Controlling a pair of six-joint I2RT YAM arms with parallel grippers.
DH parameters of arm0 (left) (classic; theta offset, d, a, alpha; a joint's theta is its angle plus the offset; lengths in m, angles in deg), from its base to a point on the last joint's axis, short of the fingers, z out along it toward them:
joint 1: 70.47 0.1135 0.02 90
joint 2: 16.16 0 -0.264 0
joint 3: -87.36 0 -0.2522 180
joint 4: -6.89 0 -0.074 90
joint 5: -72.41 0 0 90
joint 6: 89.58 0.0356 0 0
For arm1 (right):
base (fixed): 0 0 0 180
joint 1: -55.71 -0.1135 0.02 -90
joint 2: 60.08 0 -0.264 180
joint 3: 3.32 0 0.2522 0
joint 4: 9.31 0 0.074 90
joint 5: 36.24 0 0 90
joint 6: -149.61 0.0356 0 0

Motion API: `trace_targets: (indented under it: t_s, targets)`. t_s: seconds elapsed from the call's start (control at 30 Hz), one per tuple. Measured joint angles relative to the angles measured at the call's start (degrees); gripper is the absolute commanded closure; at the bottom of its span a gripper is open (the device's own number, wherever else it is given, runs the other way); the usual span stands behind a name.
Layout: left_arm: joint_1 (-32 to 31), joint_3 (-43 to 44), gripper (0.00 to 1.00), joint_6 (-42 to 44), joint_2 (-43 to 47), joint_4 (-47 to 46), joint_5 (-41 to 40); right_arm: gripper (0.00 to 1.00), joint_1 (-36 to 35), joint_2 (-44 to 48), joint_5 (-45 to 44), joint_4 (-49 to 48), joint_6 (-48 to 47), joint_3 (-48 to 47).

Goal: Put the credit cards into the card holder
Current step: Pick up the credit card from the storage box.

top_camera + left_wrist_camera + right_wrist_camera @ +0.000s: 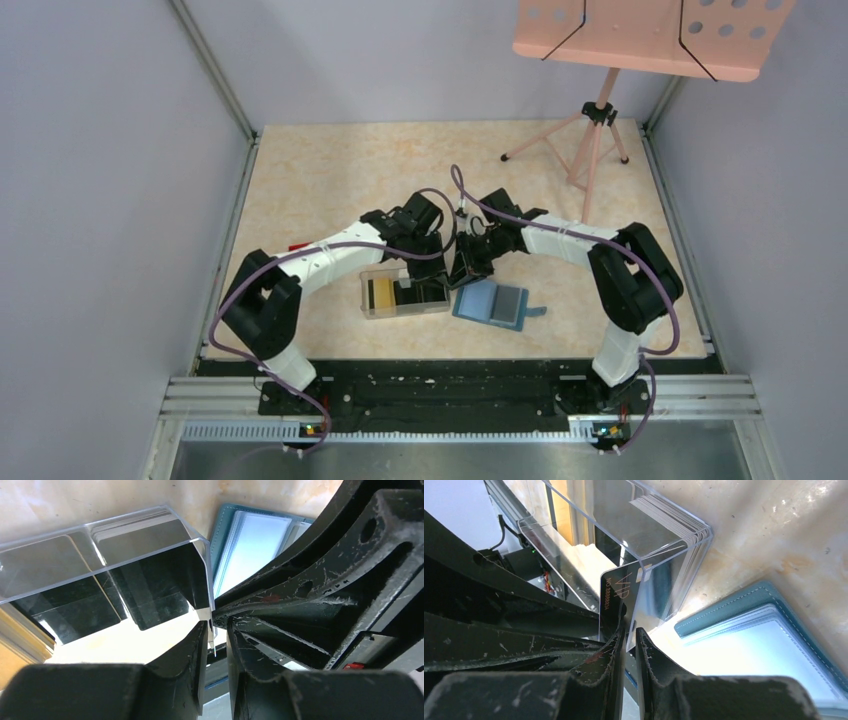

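The teal card holder (495,303) lies open on the table, its pale blue pockets up (255,545) (769,645). To its left stands a clear plastic box (375,312) holding gold credit cards (381,292), black ones (155,595) and a pale grey stack (669,517). My left gripper (437,270) (218,630) is closing on the box's thin end wall at its corner. My right gripper (466,272) (630,635) is shut on the lower edge of an upright black card marked VIP (614,592), at that same box corner (664,545), right beside the holder.
Both grippers crowd together between the box and the holder; the right arm's fingers (325,580) fill the left wrist view. A pink music stand (600,130) stands at the back right. A small red object (297,245) lies behind the left arm. Grey walls enclose the table.
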Motion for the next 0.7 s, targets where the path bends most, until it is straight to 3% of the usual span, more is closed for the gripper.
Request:
trace_targets:
  t_s: [0.17,0.37,0.43,0.7]
  targets:
    - [-0.11,0.00,0.78,-0.09,-0.96,-0.39,1.60,0.86,0.02,0.00,-0.83,0.13,-0.24,0.00]
    - [-0.13,0.94,0.99,0.07,-1.79,0.92,1.31,0.86,0.00,0.00,-0.85,0.07,-0.31,0.00]
    - [-0.13,1.51,1.00,0.20,-2.14,1.77,1.09,0.84,0.02,0.00,-0.74,-0.02,-0.28,0.00]
    - [-0.15,2.14,1.00,0.24,-1.95,4.33,-1.20,0.53,0.61,3.21,-0.46,-0.13,-0.02,0.00]
